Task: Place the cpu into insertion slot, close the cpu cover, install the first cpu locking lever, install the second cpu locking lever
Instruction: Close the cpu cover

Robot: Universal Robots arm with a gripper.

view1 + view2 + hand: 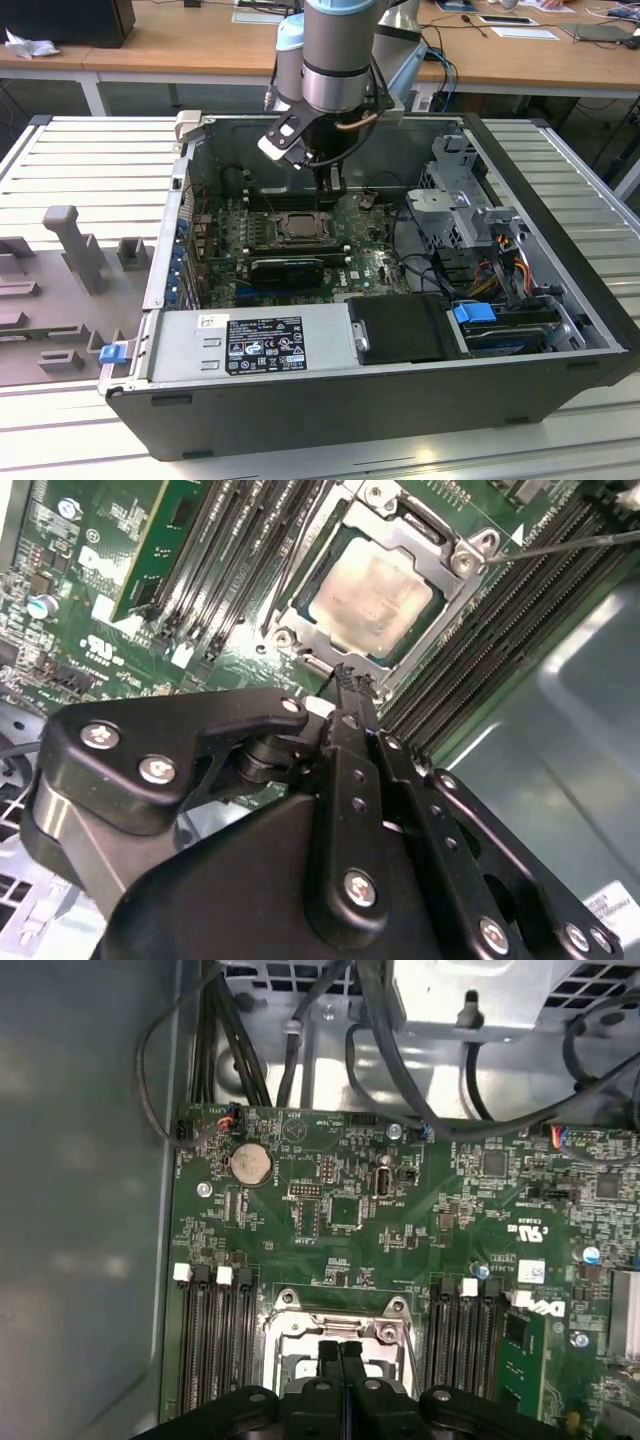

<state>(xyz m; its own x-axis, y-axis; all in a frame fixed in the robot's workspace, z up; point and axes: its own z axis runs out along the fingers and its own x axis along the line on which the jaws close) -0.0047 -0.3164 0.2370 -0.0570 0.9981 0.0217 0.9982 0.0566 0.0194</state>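
Exterior view shows a dark grey open computer case lying in the middle of a pale ribbed metal bench. A grey moulded holder sits near the bench's edge on the exterior view's left, and light wooden desks stand across the room behind. Inside the case, the black two-finger gripper hangs over the green circuit board, above the square dark metal-rimmed insertion slot.

In the second wrist view its fingertips are pressed together with nothing between them, close over one edge of the slot; I cannot tell whether they touch it. The small flat square cpu with its pale silver-grey top lies seated in the slot. The thin silver-grey metal frame of the cpu cover lies flat around it, the chip showing through its window. A thin metal rod runs out from one corner of the cover across the long black memory slots that flank the slot on both sides
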